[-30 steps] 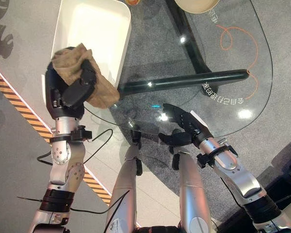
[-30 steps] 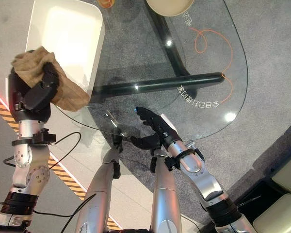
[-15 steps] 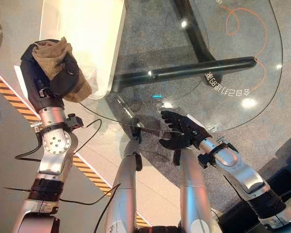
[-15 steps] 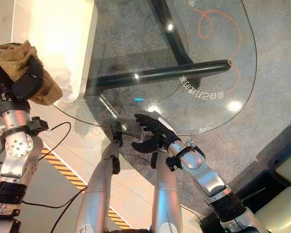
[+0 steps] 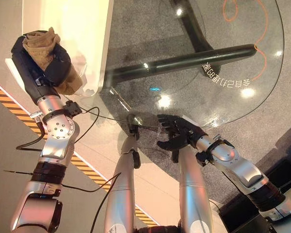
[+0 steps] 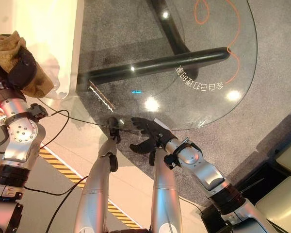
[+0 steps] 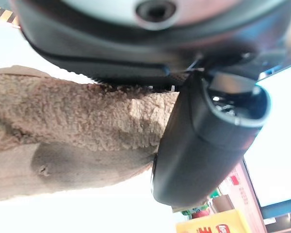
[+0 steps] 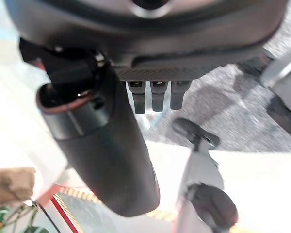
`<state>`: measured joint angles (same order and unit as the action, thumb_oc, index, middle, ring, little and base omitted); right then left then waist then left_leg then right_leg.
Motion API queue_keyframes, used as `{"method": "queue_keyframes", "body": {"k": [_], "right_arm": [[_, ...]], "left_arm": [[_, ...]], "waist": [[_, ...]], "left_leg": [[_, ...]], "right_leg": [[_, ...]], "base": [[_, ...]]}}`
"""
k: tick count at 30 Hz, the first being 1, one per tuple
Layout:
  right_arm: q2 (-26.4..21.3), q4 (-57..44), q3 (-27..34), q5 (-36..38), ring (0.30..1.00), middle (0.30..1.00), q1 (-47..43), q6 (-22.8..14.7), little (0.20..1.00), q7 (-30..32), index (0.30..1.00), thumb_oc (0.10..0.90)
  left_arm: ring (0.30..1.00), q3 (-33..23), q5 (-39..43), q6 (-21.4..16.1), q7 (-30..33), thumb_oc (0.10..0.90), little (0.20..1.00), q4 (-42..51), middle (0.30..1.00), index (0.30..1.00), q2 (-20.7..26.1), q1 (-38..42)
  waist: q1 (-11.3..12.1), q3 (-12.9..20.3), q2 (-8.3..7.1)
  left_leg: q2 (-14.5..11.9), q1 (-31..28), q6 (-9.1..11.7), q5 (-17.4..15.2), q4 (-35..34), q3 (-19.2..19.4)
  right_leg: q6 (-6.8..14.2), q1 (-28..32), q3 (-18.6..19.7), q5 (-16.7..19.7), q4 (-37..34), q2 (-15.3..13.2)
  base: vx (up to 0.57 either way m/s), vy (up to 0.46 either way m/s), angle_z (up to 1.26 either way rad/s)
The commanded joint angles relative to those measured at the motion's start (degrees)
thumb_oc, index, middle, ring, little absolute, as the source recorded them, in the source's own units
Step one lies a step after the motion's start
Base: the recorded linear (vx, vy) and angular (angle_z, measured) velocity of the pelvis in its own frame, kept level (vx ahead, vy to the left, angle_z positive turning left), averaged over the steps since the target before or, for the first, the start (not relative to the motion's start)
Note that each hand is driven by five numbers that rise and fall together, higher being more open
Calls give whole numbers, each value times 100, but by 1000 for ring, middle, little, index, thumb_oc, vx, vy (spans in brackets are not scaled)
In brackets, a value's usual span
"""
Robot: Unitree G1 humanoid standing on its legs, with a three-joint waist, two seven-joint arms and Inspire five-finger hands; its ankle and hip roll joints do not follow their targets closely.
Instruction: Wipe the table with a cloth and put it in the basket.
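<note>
The cloth (image 5: pixel 44 49), a tan fleecy rag, sits bunched at about ten o'clock in the head views, clenched in the left hand (image 5: pixel 41 68), whose dark fingers and thumb curl round it. In the left wrist view the same fuzzy cloth (image 7: pixel 72 126) presses against the palm with the thumb (image 7: pixel 203 145) lying across it. The hand holds the cloth up beside the near left corner of the white basket (image 5: pixel 72 29), which stands at eleven o'clock on the glass table (image 5: pixel 223 63); the lower folds of the cloth hang just at the basket's outer wall, and whether they touch it is unclear.

Toward twelve o'clock a dark tubular table leg (image 5: pixel 184 60) shows through the glass, and at one o'clock an orange printed line curls on the tabletop.

Just below the middle of the head views the right hand (image 5: pixel 177 133) hangs at the near rim of the table, its fingers spread and relaxed, holding nothing. The right wrist view shows its fingers (image 8: pixel 157 94) straight.
</note>
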<state>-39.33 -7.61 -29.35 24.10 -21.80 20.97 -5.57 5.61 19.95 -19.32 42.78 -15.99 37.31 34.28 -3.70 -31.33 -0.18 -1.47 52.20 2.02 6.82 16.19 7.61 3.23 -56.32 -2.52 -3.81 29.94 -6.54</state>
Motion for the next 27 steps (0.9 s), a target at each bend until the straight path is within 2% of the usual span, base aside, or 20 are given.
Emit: {"method": "queue_keyframes", "body": {"k": [1,4,12,17,21,27], "right_arm": [[-162,-552,-241,350,900,900,98,-58,900,-383,900,800],[-178,-435,-334,318,900,900,99,-99,900,-421,900,800],[-408,-319,-379,349,900,900,24,-109,900,-720,900,800],[-543,-180,-434,511,900,900,-103,-240,900,-755,900,800],[-545,-78,-498,699,900,900,-316,-303,900,-764,900,800],[-503,45,-670,968,900,900,-746,-169,900,-550,900,800]], "left_arm": [[300,-348,-573,-850,515,100,200,224,300,300,649,567],[300,-212,-653,-905,576,100,200,44,300,300,669,706],[300,117,-1228,-164,837,100,200,-677,300,300,897,1097],[300,336,-1029,-229,971,100,200,-1164,300,300,1011,1435],[300,580,-804,51,918,100,200,-1509,300,300,1043,1829],[300,893,-429,358,533,100,200,-1957,300,300,956,2282]], "waist": [[-155,153,36],[-162,153,61],[-251,153,52],[-291,153,14],[-310,153,-43],[-331,153,-125]], "left_leg": [[370,172,-18,-1156,1023,265],[348,224,-4,-1209,1059,250],[345,410,16,-1173,1091,296],[323,494,50,-1157,1117,305],[309,609,81,-1118,1125,254],[302,802,106,-1068,1166,203]], "right_leg": [[159,-8,38,442,-897,397],[164,-72,43,381,-823,410],[172,-253,94,379,-730,460],[192,-301,96,391,-709,458],[193,-392,88,417,-694,472],[175,-541,65,452,-649,515]], "base": [[19,37,-3],[10,41,-1],[-6,52,-2],[-5,29,-4],[0,0,0],[-1,-3,1]]}}
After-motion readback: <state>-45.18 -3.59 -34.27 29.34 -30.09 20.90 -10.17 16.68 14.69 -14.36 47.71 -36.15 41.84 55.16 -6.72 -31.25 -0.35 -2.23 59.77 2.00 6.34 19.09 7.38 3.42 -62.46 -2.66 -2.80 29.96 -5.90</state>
